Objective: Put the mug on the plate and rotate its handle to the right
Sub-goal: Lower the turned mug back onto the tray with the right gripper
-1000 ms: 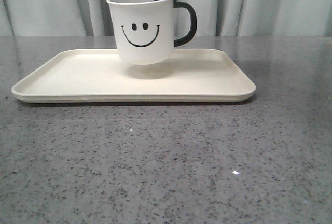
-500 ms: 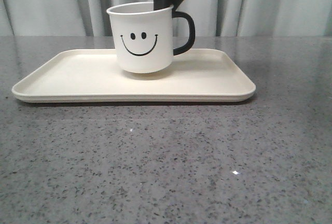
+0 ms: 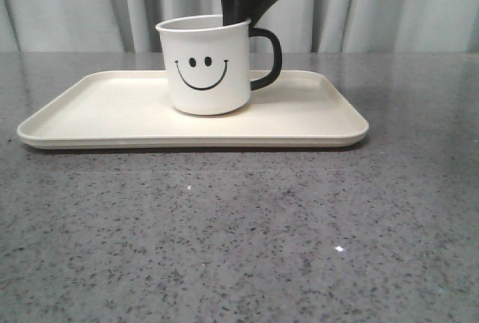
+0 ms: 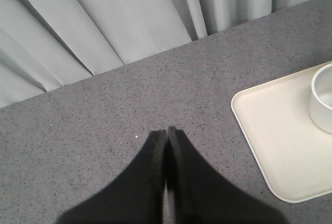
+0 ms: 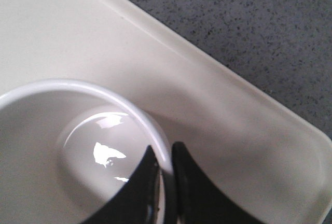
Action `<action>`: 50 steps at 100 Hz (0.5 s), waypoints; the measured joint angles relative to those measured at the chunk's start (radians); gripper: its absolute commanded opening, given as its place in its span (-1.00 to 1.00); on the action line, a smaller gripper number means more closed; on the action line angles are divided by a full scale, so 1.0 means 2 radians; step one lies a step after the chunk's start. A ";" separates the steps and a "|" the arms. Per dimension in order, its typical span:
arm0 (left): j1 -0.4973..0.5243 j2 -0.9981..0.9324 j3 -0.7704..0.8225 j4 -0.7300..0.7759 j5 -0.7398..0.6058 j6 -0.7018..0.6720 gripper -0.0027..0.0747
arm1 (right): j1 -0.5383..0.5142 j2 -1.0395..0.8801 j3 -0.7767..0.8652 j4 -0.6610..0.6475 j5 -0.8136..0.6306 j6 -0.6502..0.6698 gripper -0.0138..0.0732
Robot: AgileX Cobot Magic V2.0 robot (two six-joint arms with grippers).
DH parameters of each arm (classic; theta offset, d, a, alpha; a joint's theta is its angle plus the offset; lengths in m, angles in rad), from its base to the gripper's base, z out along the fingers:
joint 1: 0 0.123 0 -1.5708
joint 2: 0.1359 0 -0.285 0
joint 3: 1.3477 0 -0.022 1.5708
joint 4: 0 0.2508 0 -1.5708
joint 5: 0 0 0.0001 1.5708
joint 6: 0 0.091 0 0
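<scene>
A white mug (image 3: 206, 65) with a black smiley face stands upright on a cream rectangular plate (image 3: 97, 110), a little right of the plate's middle in the front view. Its base appears to rest flat on the plate. The mug's black handle (image 3: 268, 57) points to the right, the face toward the camera.

The right gripper (image 5: 165, 169) comes down from above and pinches the mug's rim beside the handle, one finger inside the cup and one outside, closed tight on the thin wall. Its dark body covers the back of the rim in the front view.

The left gripper (image 4: 166, 141) hangs over bare grey speckled table (image 3: 239, 233), well apart from the plate's end, its fingers pressed together with nothing between them.

Pale pleated curtains (image 3: 67, 5) hang behind the table.
</scene>
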 measured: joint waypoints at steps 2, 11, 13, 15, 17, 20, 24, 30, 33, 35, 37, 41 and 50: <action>0.000 0.000 0.000 0.000 0.000 0.000 -0.98 | 0.000 0.000 0.000 0.000 0.000 0.000 -0.95; 0.000 0.000 0.000 0.000 0.000 0.000 -0.98 | 0.000 0.000 0.000 0.000 0.000 0.000 -0.95; 0.000 0.000 0.000 0.000 0.000 0.000 -0.98 | 0.000 0.000 0.000 0.000 0.000 0.000 -0.95; 0.000 0.000 0.000 0.000 0.000 0.000 -0.98 | 0.000 0.000 0.000 0.000 0.000 0.000 -0.95; 0.000 0.000 0.000 0.000 0.000 0.000 -0.98 | 0.000 0.000 0.000 0.000 0.000 0.000 -0.95; 0.000 0.000 0.000 0.000 0.000 0.000 -0.98 | 0.000 0.000 0.000 0.000 0.000 0.000 -0.95; 0.000 0.000 0.000 0.000 0.000 0.000 -0.98 | 0.000 0.000 0.000 0.000 0.000 0.000 -0.95; 0.000 0.000 0.000 0.000 0.000 0.000 -0.98 | 0.000 0.000 0.000 0.000 0.000 0.000 -0.95; 0.000 0.000 0.000 0.000 0.000 0.000 -0.98 | 0.000 0.000 0.000 0.000 0.000 0.000 -0.95; 0.000 0.000 0.000 0.000 0.000 0.000 -0.98 | 0.000 0.000 0.000 0.000 0.000 0.000 -0.95; 0.000 0.000 0.000 0.000 0.000 0.000 -0.98 | 0.000 0.000 0.000 0.000 0.000 0.000 -0.95; 0.000 0.000 0.000 0.000 0.000 0.000 -0.98 | 0.000 0.000 0.000 0.000 0.001 0.000 -0.95; 0.000 0.000 0.000 0.000 0.000 0.000 -0.98 | 0.000 0.000 0.000 0.000 0.001 0.000 -0.89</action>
